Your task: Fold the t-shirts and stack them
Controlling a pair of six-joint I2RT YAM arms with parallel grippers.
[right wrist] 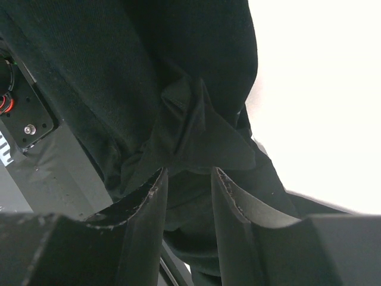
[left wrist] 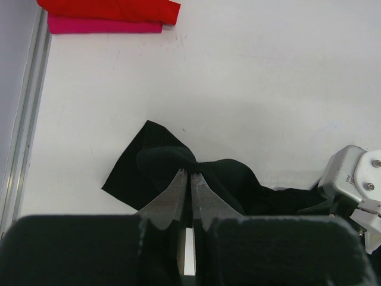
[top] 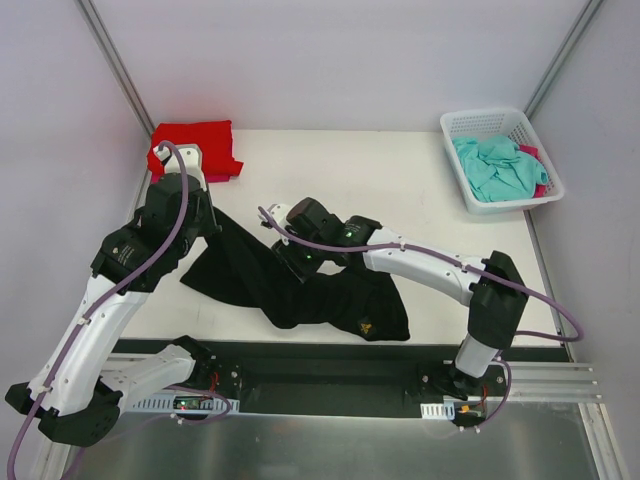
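A black t-shirt (top: 330, 295) lies crumpled across the near middle of the table. My left gripper (top: 207, 216) is shut on its left corner; in the left wrist view the jaws (left wrist: 186, 174) pinch a bunched fold of the black cloth (left wrist: 232, 179). Over the shirt's middle, my right gripper (top: 290, 258) has its fingers apart (right wrist: 189, 170), and a peaked fold of black cloth (right wrist: 196, 131) rests at the fingertips. At the far left a folded red t-shirt (top: 195, 142) lies on a pink one (top: 225, 176); the left wrist view shows both, red t-shirt (left wrist: 113, 9) and pink t-shirt (left wrist: 101, 25). No daisy print shows.
At the back right, a white mesh basket (top: 480, 116) holds a crumpled teal t-shirt (top: 498, 165) over a bit of pink cloth (top: 532, 153). The table's front edge is a black rail (top: 330, 365) with the arm bases. Grey walls stand close on the left and right.
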